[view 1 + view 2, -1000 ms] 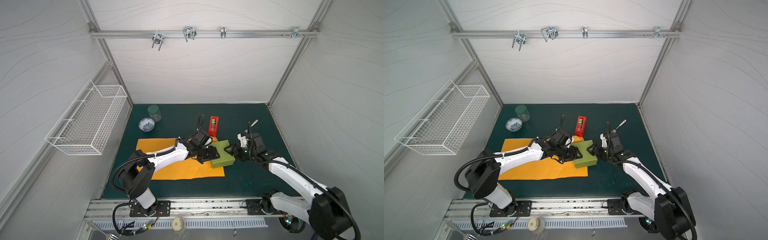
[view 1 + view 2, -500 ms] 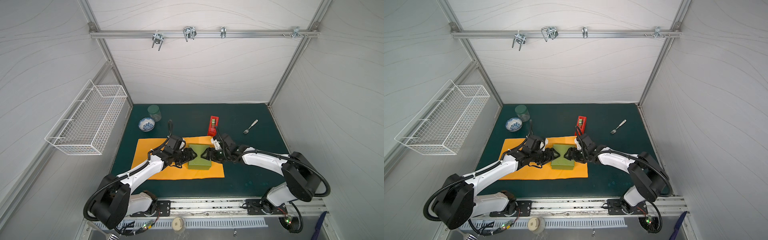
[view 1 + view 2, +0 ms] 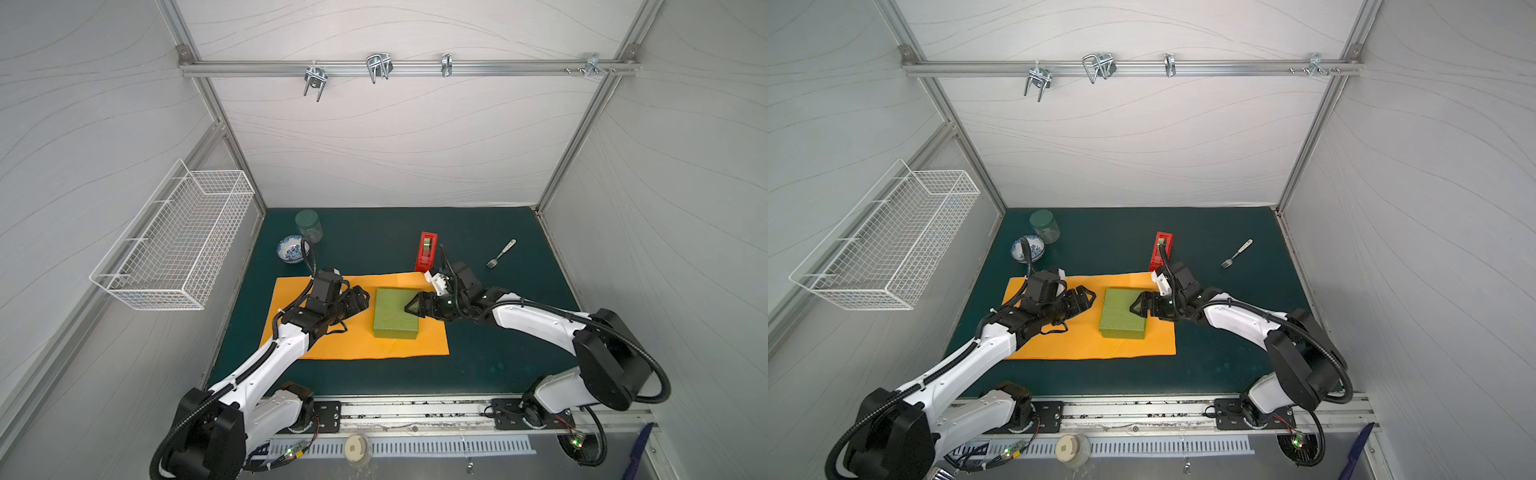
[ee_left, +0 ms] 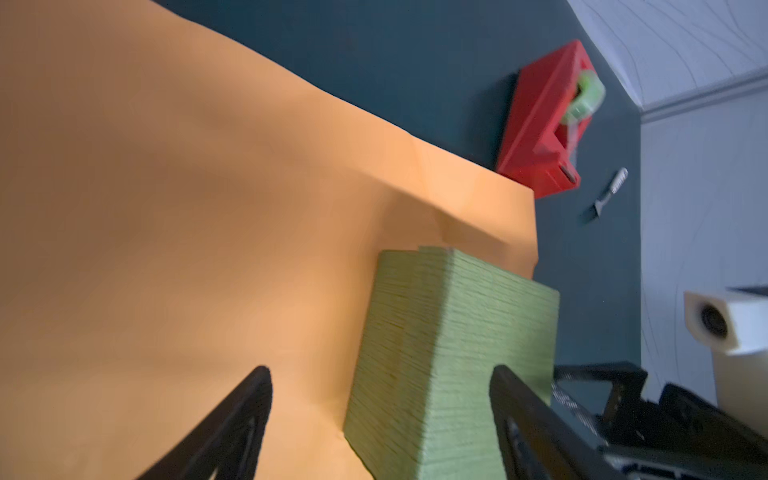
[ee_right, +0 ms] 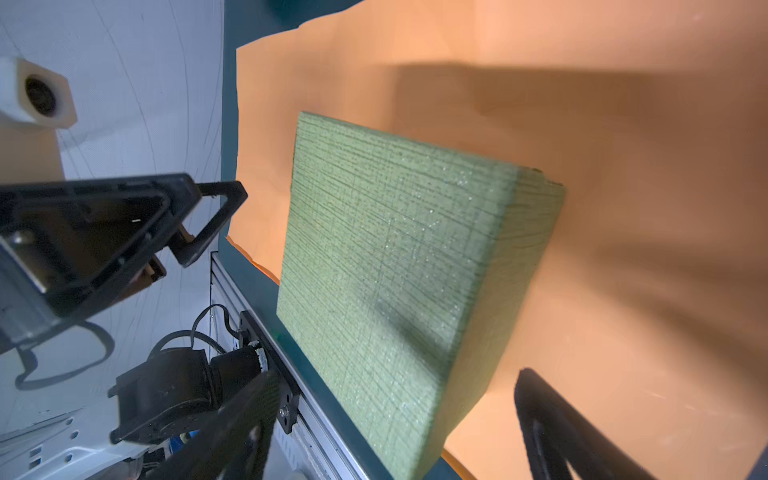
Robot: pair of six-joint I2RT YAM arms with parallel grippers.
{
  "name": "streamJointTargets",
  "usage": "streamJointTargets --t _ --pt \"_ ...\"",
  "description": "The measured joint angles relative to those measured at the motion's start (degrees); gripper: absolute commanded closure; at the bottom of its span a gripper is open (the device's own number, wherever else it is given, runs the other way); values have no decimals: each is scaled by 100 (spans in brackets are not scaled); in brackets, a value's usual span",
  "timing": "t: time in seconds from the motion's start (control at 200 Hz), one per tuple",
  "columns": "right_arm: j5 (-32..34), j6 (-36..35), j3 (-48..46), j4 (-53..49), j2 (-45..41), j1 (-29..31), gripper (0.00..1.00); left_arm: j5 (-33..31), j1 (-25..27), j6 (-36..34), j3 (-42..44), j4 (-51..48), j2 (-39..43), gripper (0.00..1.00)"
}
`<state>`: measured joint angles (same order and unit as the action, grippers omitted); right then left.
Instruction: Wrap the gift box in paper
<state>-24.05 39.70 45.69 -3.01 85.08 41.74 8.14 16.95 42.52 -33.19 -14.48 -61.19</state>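
1. our left gripper stands open and empty in both top views, over the paper and just beside the left edge of the gift box. our right gripper is open too, with its tips over the box's right edge. whether they touch it we cannot tell. neither holds anything.
2. in the same views the box lies flat on the right half of the sheet, with orange showing on all four sides and the broadest stretch to its left. we judge that offset deliberate: it leaves one long flap to draw over the top. the red tape dispenser sits just past the paper's far right corner, near at hand for sealing. the fork, bowl and jar lie well apart and seem to play no part.
3. in the left wrist view the left gripper shows two dark fingers spread wide. the ribbed side of the box rises between them, but they do not close on it. creased paper lies under and beyond the box, so we read this pose as one for sliding or squaring it.
4. in the right wrist view the right gripper is equally wide. the box top fills the gap, resting on the sheet, not lifted. the open left gripper faces it from the opposite side.
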Motion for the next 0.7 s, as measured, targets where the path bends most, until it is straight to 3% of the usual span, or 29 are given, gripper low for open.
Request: streamJointTargets --t 0.125,0.25,0.45,0.555,0.7 --pt "-72 85 13 199 321 81 10 164 -501 72 31 260 -588 21" --pt "-155 153 138 372 678 289 10 321 -562 76 26 348 -1165 21" --pt "-341 66 704 422 1034 522 9 214 -662 68 28 361 -1045 20" --pt "-302 -186 426 256 479 186 10 55 -804 50 28 339 -841 19" --pt "-175 -586 0 -96 -212 -918 14 -116 -846 26 28 330 -466 19"
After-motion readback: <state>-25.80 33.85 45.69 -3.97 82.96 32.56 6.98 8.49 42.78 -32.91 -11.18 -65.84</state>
